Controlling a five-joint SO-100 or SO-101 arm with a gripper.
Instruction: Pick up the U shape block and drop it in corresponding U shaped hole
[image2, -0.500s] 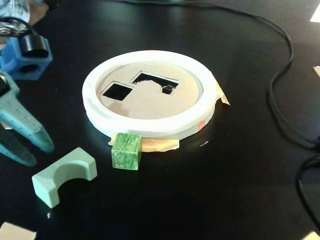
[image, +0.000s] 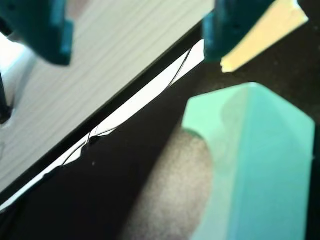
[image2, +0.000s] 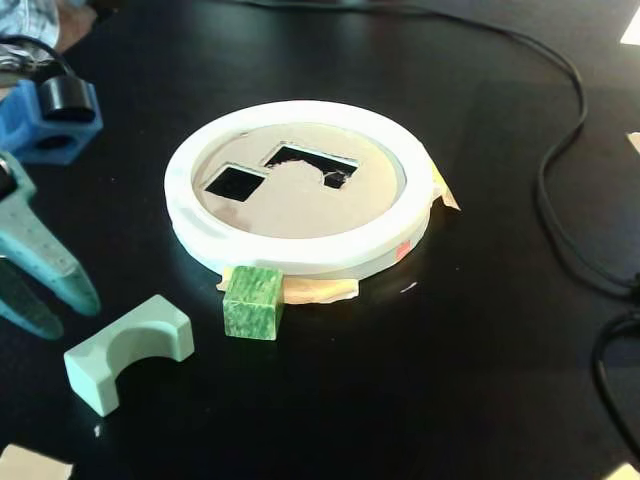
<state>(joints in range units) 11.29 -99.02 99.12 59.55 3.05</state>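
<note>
The pale mint-green U shape block (image2: 130, 350) lies on the black table at the front left, arch side facing down and forward. In the wrist view it (image: 260, 165) fills the lower right. My gripper (image2: 65, 315) is open and empty, its teal fingers (image2: 50, 270) just left of the block and apart from it. In the wrist view the gripper (image: 137, 56) shows two fingers wide apart at the top, with nothing between them. The U shaped hole (image2: 310, 165) is in the tan disc (image2: 300, 210) with a white rim (image2: 300, 255), behind and right of the block.
A darker marbled green cube (image2: 252, 303) stands against the rim's front. A plain square hole (image2: 235, 182) is left of the U hole. A blue part (image2: 45, 125) sits at the far left. Black cables (image2: 560, 190) run along the right. Tape pieces lie by the disc.
</note>
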